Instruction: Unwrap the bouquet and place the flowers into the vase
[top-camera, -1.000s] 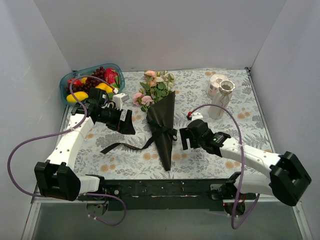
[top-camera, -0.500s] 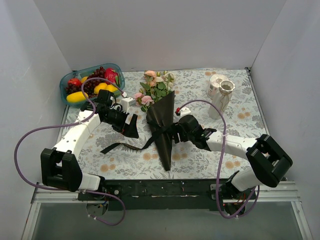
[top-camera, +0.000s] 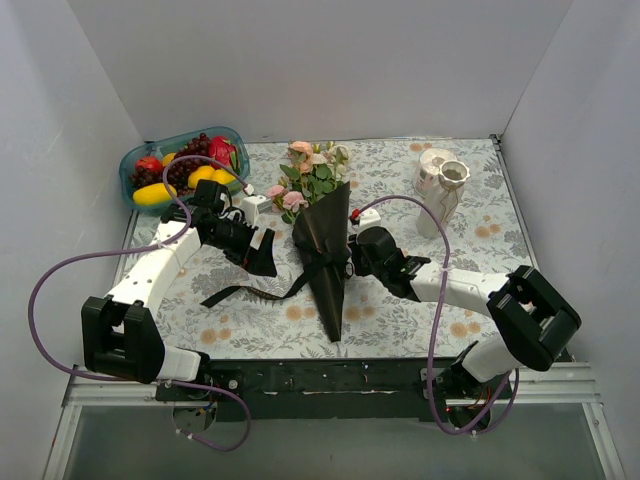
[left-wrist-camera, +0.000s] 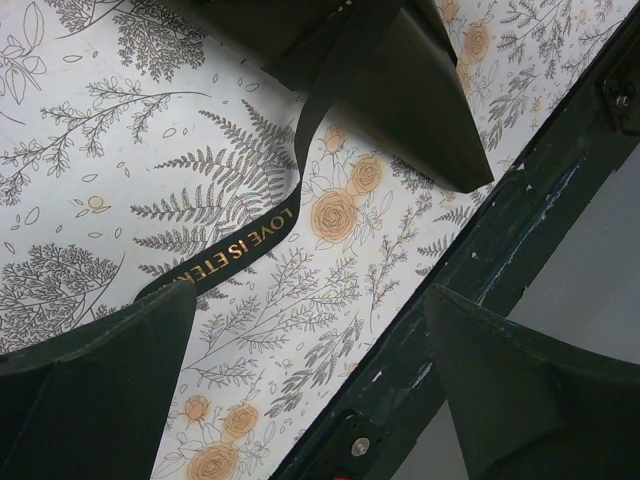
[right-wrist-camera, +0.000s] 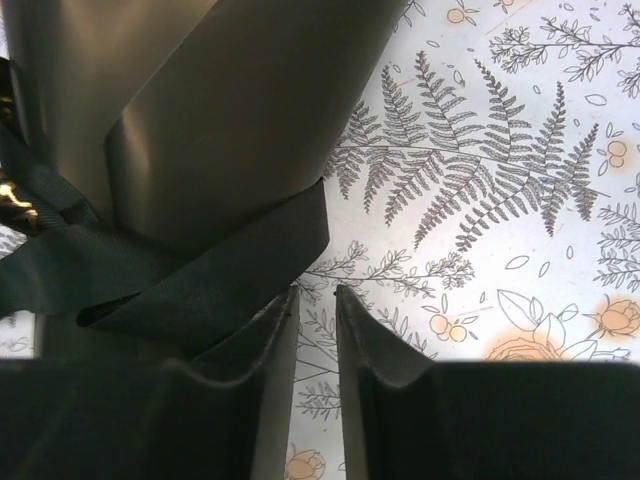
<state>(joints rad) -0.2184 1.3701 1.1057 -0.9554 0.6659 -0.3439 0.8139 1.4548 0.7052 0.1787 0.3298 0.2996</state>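
The bouquet (top-camera: 325, 250) lies on the floral cloth, a glossy dark paper cone with its tip toward me. The flowers (top-camera: 310, 175), pink and cream roses, stick out of its far end. A black ribbon (top-camera: 255, 290) tied round the cone trails left. The white vase (top-camera: 442, 205) stands upright at the back right. My right gripper (top-camera: 352, 258) is at the ribbon knot; in its wrist view the gripper (right-wrist-camera: 315, 292) shows a narrow gap with only cloth in it, and the ribbon (right-wrist-camera: 230, 260) lies against its left finger. My left gripper (left-wrist-camera: 310, 300) hangs wide open over the ribbon tail (left-wrist-camera: 240, 250).
A teal fruit bowl (top-camera: 133, 168) with fruit sits at the back left. A second white ceramic piece (top-camera: 431, 163) stands beside the vase. White walls close in three sides. The dark front rail (left-wrist-camera: 520, 230) runs along the table's near edge.
My right gripper has slid left to the bouquet's ribbon knot and its jaws have narrowed a lot. The left arm shifted slightly right earlier and now holds still, wide open.
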